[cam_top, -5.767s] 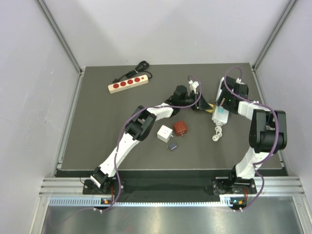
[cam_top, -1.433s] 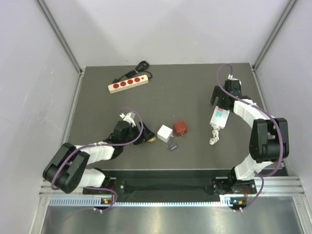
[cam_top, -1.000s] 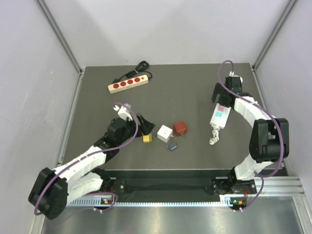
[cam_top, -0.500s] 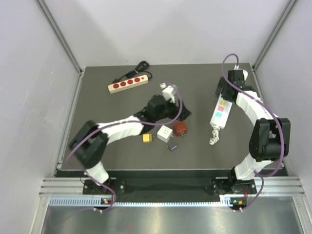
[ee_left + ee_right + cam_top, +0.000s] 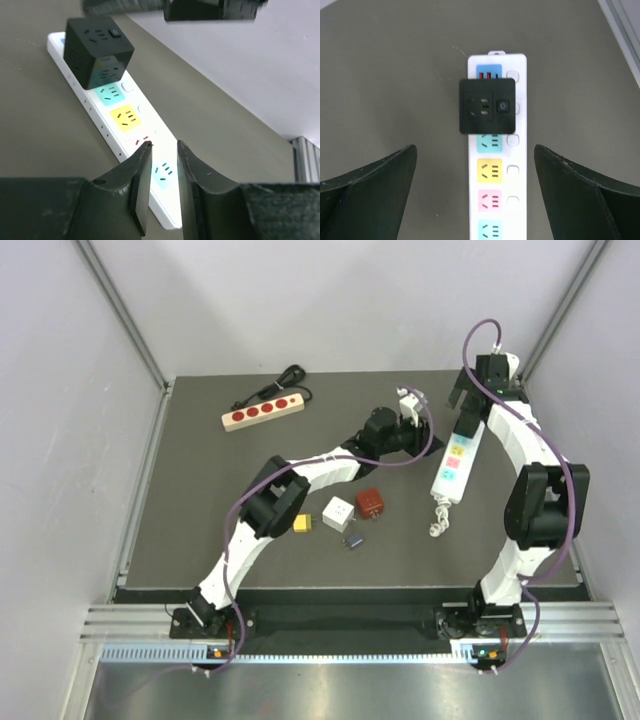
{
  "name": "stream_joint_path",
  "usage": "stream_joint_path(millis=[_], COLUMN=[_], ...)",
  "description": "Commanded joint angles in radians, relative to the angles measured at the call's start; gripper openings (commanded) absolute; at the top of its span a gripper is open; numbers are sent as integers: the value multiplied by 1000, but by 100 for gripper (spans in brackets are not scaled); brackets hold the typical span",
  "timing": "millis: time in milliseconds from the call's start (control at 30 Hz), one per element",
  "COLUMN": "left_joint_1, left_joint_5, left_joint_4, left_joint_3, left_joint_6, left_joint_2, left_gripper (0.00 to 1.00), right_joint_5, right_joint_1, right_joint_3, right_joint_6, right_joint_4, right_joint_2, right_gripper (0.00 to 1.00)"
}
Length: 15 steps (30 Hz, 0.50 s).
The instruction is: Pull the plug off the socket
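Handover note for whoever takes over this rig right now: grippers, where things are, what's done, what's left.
Left gripper: jaws narrowed to a small gap, empty, close to the white power strip.
Right gripper: wide open, empty, above the strip's far end.
Black cube plug: seated in the strip.
Done: yellow plug, white plug and red plug lie loose on the table.
Left: grip the cube, pull it off.

On the table (image 5: 200, 490), right of centre: power strip (image 5: 450, 465) lying lengthwise up the frame, cube plug (image 5: 487, 106) seated near its upper end, coiled cable (image 5: 441, 516) at its lower end. Upper left: second strip (image 5: 262, 412), cord (image 5: 285, 378) just behind. Centre, well apart from both: four small adapters (image 5: 339, 513) clustered.
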Motion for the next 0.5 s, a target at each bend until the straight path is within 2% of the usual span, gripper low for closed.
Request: stream_joint_path(millis=[0, 233, 367, 467], left_joint_1=[-11, -40, -77, -94], left_joint_5=[71, 126, 93, 56], left_joint_4=[52, 95, 98, 55], left_joint_3=[126, 212, 264, 326], left_joint_6=[-7, -65, -72, -93], left_joint_2=[84, 199, 262, 315], left_gripper=[32, 31, 34, 26], right_joint_5=[19, 44, 58, 56], right_joint_1=[-5, -7, -40, -40], right_joint_3=[104, 179, 188, 179], right_joint_6=[-11, -2, 1, -5], right_joint_4=[-14, -21, -12, 8], right_joint_2=[42, 123, 172, 209], right_gripper=[100, 100, 100, 100])
